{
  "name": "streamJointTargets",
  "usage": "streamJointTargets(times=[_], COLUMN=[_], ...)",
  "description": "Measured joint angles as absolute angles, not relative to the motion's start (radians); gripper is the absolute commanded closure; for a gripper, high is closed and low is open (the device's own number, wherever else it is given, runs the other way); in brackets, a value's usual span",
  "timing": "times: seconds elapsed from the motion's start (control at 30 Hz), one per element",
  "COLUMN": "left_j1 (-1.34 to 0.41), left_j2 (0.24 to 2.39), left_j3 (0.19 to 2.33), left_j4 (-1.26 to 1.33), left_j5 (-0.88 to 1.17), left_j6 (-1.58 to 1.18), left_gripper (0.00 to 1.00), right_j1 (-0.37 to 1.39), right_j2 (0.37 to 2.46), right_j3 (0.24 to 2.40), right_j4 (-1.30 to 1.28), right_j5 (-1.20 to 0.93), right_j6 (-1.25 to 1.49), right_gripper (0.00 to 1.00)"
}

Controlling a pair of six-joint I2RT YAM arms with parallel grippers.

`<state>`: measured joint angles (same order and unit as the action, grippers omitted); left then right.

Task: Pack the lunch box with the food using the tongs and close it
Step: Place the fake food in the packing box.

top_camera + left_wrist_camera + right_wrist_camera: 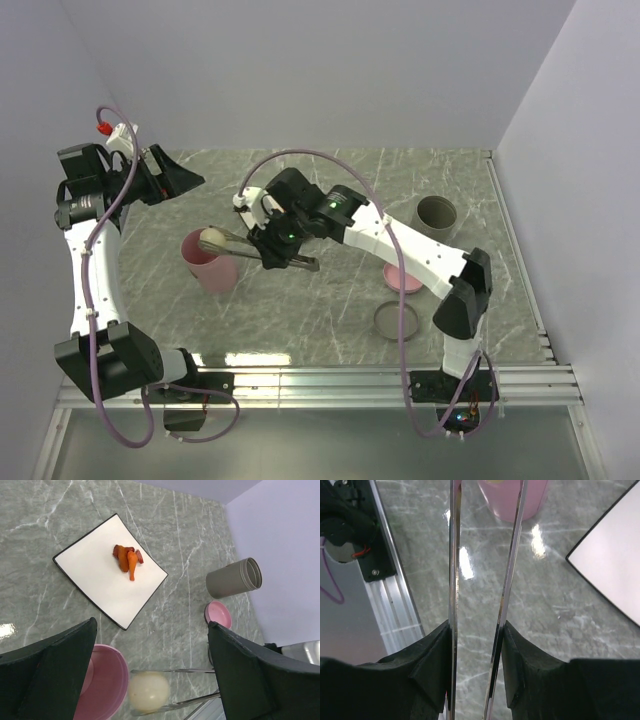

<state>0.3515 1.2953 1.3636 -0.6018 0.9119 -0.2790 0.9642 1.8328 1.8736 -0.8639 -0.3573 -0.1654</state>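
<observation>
My right gripper is shut on the slim silver tongs, one finger pressing each arm. The tongs' tips pinch the white ball of food at the rim of the pink lunch box. Orange-brown food pieces lie on the white square plate. The left gripper hangs open and empty, high above this spot.
A grey cup-shaped container stands at the back right. Nearer lie a pink lid and a dark ring. A metal rail runs along the table's near edge.
</observation>
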Motion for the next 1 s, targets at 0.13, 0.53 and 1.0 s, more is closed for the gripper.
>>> streamJointTargets(times=[0.13, 0.53, 1.0], left_j1=[0.362, 0.377, 0.379], left_j2=[1.295, 1.295, 1.295], left_j3=[1.362, 1.348, 1.346], left_j4=[-0.593, -0.573, -0.571], left_j5=[0.920, 0.949, 0.965], left_j6=[-0.284, -0.302, -0.302], left_gripper=[0.01, 0.02, 0.02], right_j1=[0.978, 0.986, 0.988], right_j2=[1.894, 1.987, 1.979], right_j3=[1.935, 2.005, 2.028], right_j4=[-0.869, -0.880, -0.884], right_j5=[-0.346, -0.296, -0.278], right_j6=[-0.165, -0.152, -0.146], right_gripper=[0.61, 0.46, 0.47])
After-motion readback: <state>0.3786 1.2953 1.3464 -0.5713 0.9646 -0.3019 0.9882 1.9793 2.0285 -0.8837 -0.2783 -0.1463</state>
